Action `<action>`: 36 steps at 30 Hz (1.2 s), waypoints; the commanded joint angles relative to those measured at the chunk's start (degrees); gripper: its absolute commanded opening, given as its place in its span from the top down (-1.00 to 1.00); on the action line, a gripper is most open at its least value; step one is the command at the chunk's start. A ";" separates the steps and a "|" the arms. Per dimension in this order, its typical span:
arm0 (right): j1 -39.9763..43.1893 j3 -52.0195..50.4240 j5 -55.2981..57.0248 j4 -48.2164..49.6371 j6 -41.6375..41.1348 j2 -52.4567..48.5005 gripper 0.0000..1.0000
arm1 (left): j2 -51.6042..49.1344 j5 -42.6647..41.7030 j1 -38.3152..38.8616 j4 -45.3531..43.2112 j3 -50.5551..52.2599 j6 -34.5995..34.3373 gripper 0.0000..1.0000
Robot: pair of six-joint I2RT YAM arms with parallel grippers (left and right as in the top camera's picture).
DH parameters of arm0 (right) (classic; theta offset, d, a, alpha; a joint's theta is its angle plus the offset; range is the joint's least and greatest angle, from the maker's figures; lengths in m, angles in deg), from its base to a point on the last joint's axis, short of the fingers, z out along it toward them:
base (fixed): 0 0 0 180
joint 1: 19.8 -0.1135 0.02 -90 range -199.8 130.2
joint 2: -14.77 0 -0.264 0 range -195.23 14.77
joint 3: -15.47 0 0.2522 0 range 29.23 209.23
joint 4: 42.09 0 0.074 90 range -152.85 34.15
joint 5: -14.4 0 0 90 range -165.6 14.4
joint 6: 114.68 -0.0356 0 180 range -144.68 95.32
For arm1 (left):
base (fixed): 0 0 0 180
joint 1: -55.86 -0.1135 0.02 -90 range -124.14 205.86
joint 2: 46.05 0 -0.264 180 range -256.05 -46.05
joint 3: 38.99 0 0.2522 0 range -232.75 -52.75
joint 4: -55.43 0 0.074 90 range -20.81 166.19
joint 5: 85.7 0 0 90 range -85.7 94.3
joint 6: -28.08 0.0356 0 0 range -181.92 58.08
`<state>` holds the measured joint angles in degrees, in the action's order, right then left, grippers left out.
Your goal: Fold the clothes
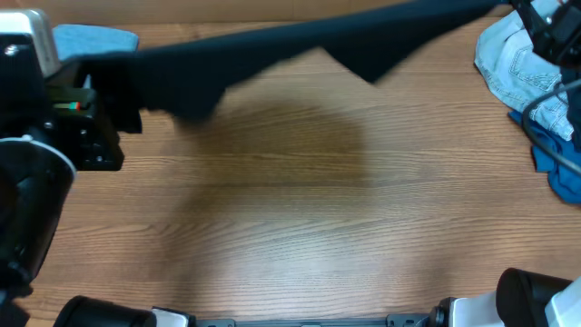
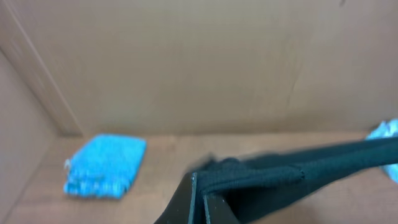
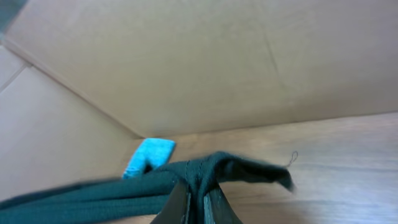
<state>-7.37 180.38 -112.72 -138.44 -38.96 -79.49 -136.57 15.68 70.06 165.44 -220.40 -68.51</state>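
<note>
Wooden table (image 1: 272, 218), left tool (image 2: 200, 198), right tool (image 3: 198, 200) pinching black T-shirt (image 1: 272, 45)

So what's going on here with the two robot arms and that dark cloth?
The two arms hold one long black fabric garment stretched between them above the far side of the wooden table. The left gripper is shut on one end and the right gripper on the other. A crumpled light-blue denim piece and a royal-blue garment lie at the right edge. A small bright-blue folded cloth sits at the far left.
</note>
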 commanded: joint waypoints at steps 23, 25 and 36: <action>1.36 0.48 2.49 17.00 -3.23 -14.45 0.92 | -19.17 5.31 -2.91 -21.75 -0.04 1.90 0.92; 1.36 0.92 2.47 14.10 -2.32 -12.70 0.92 | -14.93 5.35 -2.91 -17.84 -0.13 1.88 0.92; 1.36 1.18 7.87 1.79 -0.66 0.55 0.92 | 5.99 4.61 -2.91 -2.23 -0.13 -0.61 0.92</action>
<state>-7.53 180.21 -114.78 -135.20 -40.66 -82.72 -135.17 14.50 68.26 161.11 -219.55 -67.55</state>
